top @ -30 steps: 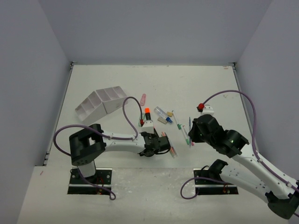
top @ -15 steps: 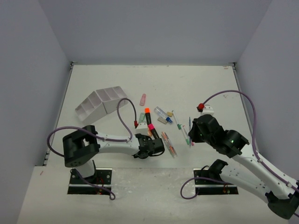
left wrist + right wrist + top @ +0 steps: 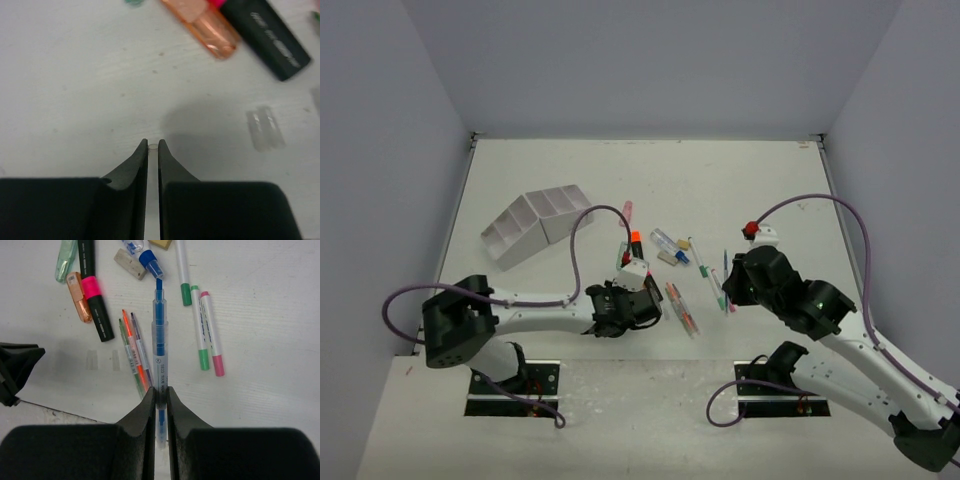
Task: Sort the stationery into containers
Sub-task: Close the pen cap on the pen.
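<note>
My left gripper [image 3: 153, 145] is shut on a thin clear tube [image 3: 153, 148], low over the table near the front; seen from above, the left gripper [image 3: 650, 306] sits beside a bundle of thin pens [image 3: 681, 309]. My right gripper [image 3: 160, 390] is shut on a blue pen with a clear barrel [image 3: 160, 352], held above the scattered stationery; from above the right gripper [image 3: 728, 290] hangs right of the pile. A black marker with a pink band [image 3: 93, 295], an orange cap [image 3: 79, 302] and two white pens [image 3: 206, 335] lie below. The white compartment tray [image 3: 534, 225] stands at the back left.
Two clear pieces [image 3: 265, 128] lie right of my left fingers. A pink marker [image 3: 626, 211], a blue cap [image 3: 150, 263] and beige erasers [image 3: 129, 263] lie mid-table. Grey walls close the table on three sides.
The left jaws have closed on the clear tube, and the left arm has swung back and to the left. The right arm holds still with the blue pen.
</note>
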`<state>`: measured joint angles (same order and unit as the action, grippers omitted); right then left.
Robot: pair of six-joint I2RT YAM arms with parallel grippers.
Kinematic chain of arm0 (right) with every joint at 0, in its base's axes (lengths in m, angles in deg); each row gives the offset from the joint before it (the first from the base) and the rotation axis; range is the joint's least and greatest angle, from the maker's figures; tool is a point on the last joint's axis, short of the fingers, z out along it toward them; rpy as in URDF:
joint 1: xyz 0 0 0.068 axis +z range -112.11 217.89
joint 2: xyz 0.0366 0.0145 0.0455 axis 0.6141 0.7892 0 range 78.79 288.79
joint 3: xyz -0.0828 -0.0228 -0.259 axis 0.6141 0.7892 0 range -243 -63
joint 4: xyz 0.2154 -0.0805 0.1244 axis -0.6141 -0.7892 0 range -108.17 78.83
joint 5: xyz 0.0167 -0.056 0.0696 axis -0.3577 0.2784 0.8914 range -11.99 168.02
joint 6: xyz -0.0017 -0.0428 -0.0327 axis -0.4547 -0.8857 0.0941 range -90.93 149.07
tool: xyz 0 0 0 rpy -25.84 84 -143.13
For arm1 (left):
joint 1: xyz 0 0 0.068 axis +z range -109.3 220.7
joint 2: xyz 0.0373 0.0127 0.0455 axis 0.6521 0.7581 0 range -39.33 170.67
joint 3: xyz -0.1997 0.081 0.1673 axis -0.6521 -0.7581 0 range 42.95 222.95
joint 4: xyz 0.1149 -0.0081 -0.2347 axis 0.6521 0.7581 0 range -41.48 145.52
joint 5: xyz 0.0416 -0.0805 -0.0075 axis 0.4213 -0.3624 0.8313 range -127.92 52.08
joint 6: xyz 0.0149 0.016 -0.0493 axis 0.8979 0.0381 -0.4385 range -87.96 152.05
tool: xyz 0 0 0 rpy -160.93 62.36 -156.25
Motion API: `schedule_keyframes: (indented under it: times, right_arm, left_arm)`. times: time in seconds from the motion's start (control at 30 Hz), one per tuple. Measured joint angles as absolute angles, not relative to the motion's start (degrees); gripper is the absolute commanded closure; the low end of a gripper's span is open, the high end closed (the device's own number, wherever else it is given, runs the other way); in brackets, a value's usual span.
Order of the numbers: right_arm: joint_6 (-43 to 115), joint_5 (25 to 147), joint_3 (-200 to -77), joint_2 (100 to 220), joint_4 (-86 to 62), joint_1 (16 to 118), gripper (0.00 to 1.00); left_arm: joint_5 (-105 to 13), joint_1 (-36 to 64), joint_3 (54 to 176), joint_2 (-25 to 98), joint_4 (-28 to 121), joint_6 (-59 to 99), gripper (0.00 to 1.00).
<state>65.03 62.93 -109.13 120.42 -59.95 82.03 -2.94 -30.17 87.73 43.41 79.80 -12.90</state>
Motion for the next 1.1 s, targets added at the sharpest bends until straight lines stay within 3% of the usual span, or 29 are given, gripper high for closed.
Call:
schedule_keyframes:
  times: [0.13, 0.27, 0.63, 1.1]
  right_arm:
    - [64.67, 63.85, -108.86, 120.09, -59.61, 82.07, 1.00]
    - [64.38, 64.20, -108.71, 119.90, -59.53, 82.09, 1.00]
    - [63.52, 65.68, -108.60, 116.10, -58.79, 82.12, 1.00]
    - [63.54, 65.41, -108.49, 112.06, -58.25, 82.14, 1.00]
  left_arm:
    - [-13.37, -30.22, 81.36, 30.63, 71.87, -0.10, 1.00]
    - [-19.94, -30.18, 79.09, 26.14, 66.47, 8.25, 1.00]
    - [-37.62, -30.28, 85.36, 36.82, 66.54, 25.64, 1.00]
    - [-46.91, -32.75, 87.31, 38.53, 74.22, 47.63, 1.00]
